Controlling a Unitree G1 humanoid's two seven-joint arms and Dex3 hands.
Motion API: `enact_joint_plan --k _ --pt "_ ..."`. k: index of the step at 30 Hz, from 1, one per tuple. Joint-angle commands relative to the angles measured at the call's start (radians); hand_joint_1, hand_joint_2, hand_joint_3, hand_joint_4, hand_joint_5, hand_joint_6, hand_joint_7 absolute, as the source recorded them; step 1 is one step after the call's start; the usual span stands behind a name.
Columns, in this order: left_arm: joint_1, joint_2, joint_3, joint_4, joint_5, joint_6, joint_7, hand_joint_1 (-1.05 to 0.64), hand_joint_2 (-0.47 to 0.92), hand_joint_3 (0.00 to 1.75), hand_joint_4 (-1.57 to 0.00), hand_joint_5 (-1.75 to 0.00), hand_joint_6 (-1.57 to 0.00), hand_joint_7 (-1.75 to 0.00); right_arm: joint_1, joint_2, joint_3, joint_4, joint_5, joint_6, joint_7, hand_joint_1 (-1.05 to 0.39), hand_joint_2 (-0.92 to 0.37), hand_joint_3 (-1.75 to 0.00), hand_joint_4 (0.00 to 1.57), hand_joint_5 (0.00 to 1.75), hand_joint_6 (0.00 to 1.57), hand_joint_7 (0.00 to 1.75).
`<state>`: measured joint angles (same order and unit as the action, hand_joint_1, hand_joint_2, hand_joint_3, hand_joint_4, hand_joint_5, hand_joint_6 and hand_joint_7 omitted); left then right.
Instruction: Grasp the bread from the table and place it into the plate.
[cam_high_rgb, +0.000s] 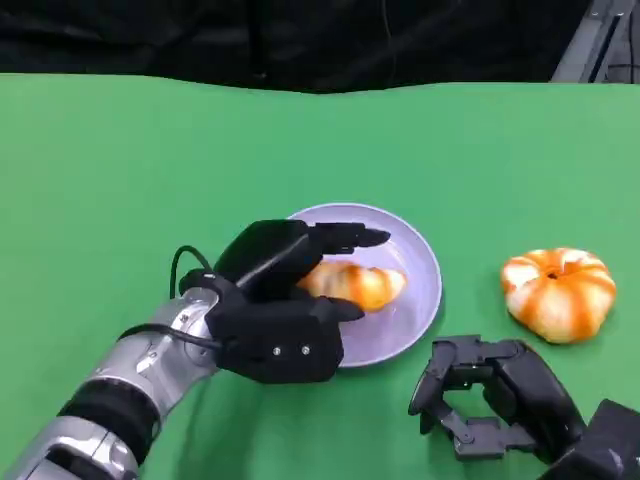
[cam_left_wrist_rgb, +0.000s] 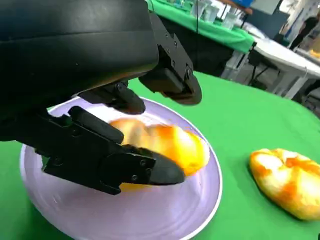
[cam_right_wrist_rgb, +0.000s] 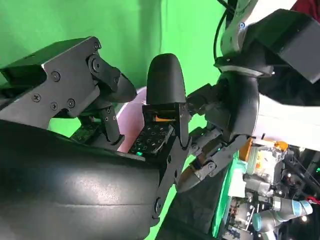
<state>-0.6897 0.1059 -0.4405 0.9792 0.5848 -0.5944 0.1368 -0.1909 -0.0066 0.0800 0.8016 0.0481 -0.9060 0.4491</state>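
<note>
Head view shows a green table (cam_high_rgb: 120, 170) with a round, pale purple plate (cam_high_rgb: 420, 300) in the middle. A long golden bread (cam_high_rgb: 365, 284) lies in the plate. The left hand (cam_high_rgb: 280, 300) is over the plate's near side, fingers spread open around the bread, hiding part of it. A round orange-and-white bun (cam_high_rgb: 558, 293) sits on the cloth, well apart from the plate. The right hand (cam_high_rgb: 495, 400) rests near the plate, fingers curled in, holding nothing. Left wrist view shows smooth black fingers (cam_left_wrist_rgb: 120, 165) above and below the shiny bread (cam_left_wrist_rgb: 175, 145) in the plate (cam_left_wrist_rgb: 100, 220), with the bun (cam_left_wrist_rgb: 287, 180) beside. Right wrist view shows black curled fingers (cam_right_wrist_rgb: 165, 85) with nothing in them.
</note>
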Motion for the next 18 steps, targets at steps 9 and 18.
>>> enact_joint_plan --k 9,18 --pt "0.010 0.047 0.005 -0.102 -0.003 0.075 -0.049 -0.96 0.92 0.71 -0.33 0.00 -0.34 0.00 0.002 -0.015 -0.007 0.010 0.004 -0.013 -0.002 0.07 -0.58 -1.01 0.96 1.32 1.01 1.02" --pt "0.048 0.069 0.027 -0.166 0.003 0.081 0.011 -1.02 0.92 0.75 -0.31 0.00 -0.30 0.00 0.007 -0.023 -0.003 0.006 -0.024 -0.031 -0.026 0.07 -0.58 -1.02 0.99 1.33 0.99 1.05"
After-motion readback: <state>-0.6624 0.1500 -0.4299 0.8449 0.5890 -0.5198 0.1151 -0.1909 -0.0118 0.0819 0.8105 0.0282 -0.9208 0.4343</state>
